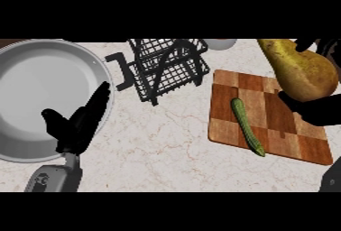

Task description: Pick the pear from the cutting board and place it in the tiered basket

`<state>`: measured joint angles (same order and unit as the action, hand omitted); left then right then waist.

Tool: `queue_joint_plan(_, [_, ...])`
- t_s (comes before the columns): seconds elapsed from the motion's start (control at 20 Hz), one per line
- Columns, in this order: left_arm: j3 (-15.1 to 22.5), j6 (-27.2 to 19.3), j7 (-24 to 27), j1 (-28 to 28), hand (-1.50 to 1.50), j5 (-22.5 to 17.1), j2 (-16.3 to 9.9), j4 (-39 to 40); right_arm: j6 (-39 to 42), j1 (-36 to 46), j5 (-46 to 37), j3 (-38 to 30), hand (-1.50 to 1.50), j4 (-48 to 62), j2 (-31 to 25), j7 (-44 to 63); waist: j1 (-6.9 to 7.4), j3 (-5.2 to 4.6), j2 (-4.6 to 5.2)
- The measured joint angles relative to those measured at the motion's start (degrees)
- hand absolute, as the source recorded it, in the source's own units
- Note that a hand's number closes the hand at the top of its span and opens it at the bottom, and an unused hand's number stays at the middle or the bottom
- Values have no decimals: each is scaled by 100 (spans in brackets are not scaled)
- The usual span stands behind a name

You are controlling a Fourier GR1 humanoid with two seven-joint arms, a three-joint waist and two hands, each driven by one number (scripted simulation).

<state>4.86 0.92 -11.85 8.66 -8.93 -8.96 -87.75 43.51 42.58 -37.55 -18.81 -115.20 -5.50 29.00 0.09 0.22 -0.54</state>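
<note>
A big yellow-brown pear [301, 68] hangs above the right part of the wooden cutting board [286, 135], close to my head. My right hand [318, 110] is curled round it from below and behind, its black fingers showing under the pear and at the top right. The black wire tiered basket [165, 65] stands at the back centre, left of the board. My left hand [78, 121] rests open over the rim of a large pan, fingers up.
A large grey pan [40, 90] fills the left side. A slim green cucumber [247, 127] lies along the board's left half. A white bowl [220, 43] shows at the back, just right of the basket. Marble counter lies between basket and board.
</note>
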Motion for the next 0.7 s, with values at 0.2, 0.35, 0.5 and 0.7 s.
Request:
queue_joint_plan(0.2, [10,-35,-134,43,0,48,45,-46,-53,790,-45,258,150,460,-64,513,29,-4,13])
queue_joint_plan(0.35, [-4,57,26,64,0,60,48,50,-193,1402,-174,432,150,1068,-107,732,56,0,21])
queue_joint_plan(0.5, [-9,97,22,73,0,78,35,51,-546,1901,-309,493,150,1776,-53,824,85,0,34])
queue_joint_plan(0.7, [-52,138,-27,106,0,40,42,40,-1207,2434,-521,530,150,2792,52,774,122,-2,52])
